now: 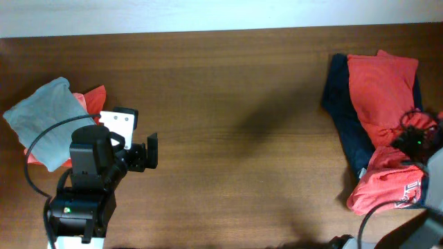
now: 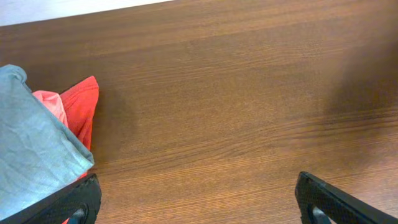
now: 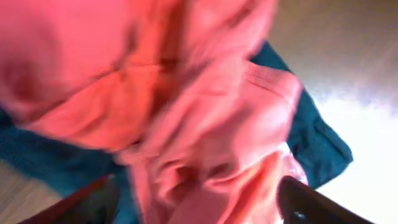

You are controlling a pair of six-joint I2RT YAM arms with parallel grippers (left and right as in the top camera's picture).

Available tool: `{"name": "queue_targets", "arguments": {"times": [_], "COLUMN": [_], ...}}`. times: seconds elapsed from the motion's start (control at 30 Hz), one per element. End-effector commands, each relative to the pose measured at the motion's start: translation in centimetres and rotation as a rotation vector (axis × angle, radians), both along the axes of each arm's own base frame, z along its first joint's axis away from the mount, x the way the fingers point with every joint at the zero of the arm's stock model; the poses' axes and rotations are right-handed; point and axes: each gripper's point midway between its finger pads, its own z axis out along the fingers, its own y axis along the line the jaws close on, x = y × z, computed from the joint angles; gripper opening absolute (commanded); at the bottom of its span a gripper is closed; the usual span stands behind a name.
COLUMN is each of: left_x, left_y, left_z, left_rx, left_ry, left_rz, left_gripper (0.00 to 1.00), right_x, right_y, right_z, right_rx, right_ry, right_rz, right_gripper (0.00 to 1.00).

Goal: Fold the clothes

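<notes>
**Right arm above the clothes pile, left arm idle over bare wood**

At the near edge of the table point(image 1: 235, 104), the left arm stood at the left corner. The left gripper point(image 1: 135, 138) was held over open wood with its jaws released and spread wide. In its wrist view the two dark fingers point(image 2: 74, 202) sat at the bottom corners with only wood grain between them. Nothing was held.

Just beyond that arm, toward the left edge, lay a folded grey shirt point(image 1: 41, 121). It rested on top of an orange-red shirt point(image 1: 93, 97), whose corner poked out on the side nearer the table's middle. The gripper was close to both but touched neither.

On the right side, near the table's near edge, the right gripper point(image 1: 415, 142) was above the pile of clothes. Its wrist view was blurred. Rumpled folds of the red-orange T-shirt point(image 3: 186, 112) filled the space between the two fingers point(image 3: 93, 202), which sat far apart at the lower corners. They were not pinching the cloth.

The T-shirt lay bunched along the right edge, with white lettering showing at its near end. It lay over the navy garment point(image 1: 346, 124), which stuck out from under it toward the middle of the table. The pile ran back toward the far edge, and the wood between the two sides was bare.
</notes>
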Motion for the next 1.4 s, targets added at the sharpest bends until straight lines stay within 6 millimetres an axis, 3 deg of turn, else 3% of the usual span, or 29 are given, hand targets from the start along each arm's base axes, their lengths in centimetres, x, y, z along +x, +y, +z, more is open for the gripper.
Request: {"name": "queue_targets", "arguments": {"times": [0.0,0.17,0.37,0.5,0.53,0.57,0.6,0.73,0.83,0.87,0.9,0.97,1.03,1.07,1.1,1.13,1.17,1.2,1.27,1.37], "left_x": [0.1,0.1,0.1,0.1,0.1,0.1,0.1,0.1,0.3,0.4,0.4,0.5,0.7,0.7,0.7,0.7,0.7,0.7,0.7,0.7], "left_y": [0.1,0.1,0.1,0.1,0.1,0.1,0.1,0.1,0.1,0.1,0.1,0.1,0.0,0.1,0.0,0.0,0.0,0.0,0.0,0.0], "left_z": [1.0,1.0,1.0,1.0,1.0,1.0,1.0,1.0,1.2,1.3,1.3,1.5,1.7,1.7,1.7,1.7,1.7,1.7,1.7,1.7], "left_rx": [-0.007,-0.007,-0.007,-0.007,-0.007,-0.007,-0.007,-0.007,-0.007,-0.008,-0.008,-0.009,-0.01,-0.01,-0.01,-0.01,-0.01,-0.01,-0.01,-0.01], "left_ry": [-0.024,-0.023,-0.024,-0.023,-0.023,-0.023,-0.023,-0.024,-0.032,-0.037,-0.04,-0.049,-0.058,-0.06,-0.059,-0.059,-0.059,-0.059,-0.059,-0.058], "left_rz": [0.01,0.01,0.01,0.01,0.01,0.01,0.01,0.01,0.01,0.01,0.01,0.01,0.01,0.01,0.01,0.01,0.01,0.01,0.01,0.01], "left_gripper": [0.99,0.99,0.99,0.99,0.99,0.99,0.99,0.99,0.99,0.99,0.99,0.99,0.99,0.99,0.99,0.99,0.99,0.99,0.99,0.99], "right_x": [-0.8,-2.3,-1.0,-0.1,0.0,0.3,0.8,3.2,5.3,6.1,6.4,6.8,6.3,5.5,4.9,3.9,3.2,3.1,3.6,4.7], "right_y": [-1.7,-3.1,-3.7,-3.6,-3.6,-3.4,-3.1,-1.2,2.5,5.2,6.5,12.3,17.9,23.0,25.1,28.3,30.2,30.7,30.2,27.7], "right_z": [-1.5,-4.0,-3.9,-3.6,-3.5,-3.2,-2.8,1.3,9.0,12.3,13.6,17.6,19.6,20.2,20.2,19.6,18.7,17.7,16.4,15.3], "right_rx": [0.041,0.102,0.114,0.127,0.128,0.134,0.151,0.23,0.265,0.274,0.276,0.265,0.228,0.227,0.226,0.225,0.207,0.158,0.079,0.002], "right_ry": [0.016,0.038,-0.033,-0.081,-0.088,-0.1,-0.126,-0.256,-0.423,-0.492,-0.52,-0.589,-0.588,-0.577,-0.563,-0.515,-0.452,-0.381,-0.278,-0.193], "right_rz": [-0.098,-0.227,-0.224,-0.205,-0.202,-0.196,-0.171,-0.053,0.164,0.29,0.354,0.609,0.836,1.029,1.122,1.258,1.349,1.374,1.322,1.138], "right_gripper": [0.74,0.71,0.36,0.24,0.2,0.07,0.04,0.04,0.04,0.04,0.04,0.04,0.04,0.05,0.06,0.12,0.27,0.36,0.41,0.47]}}
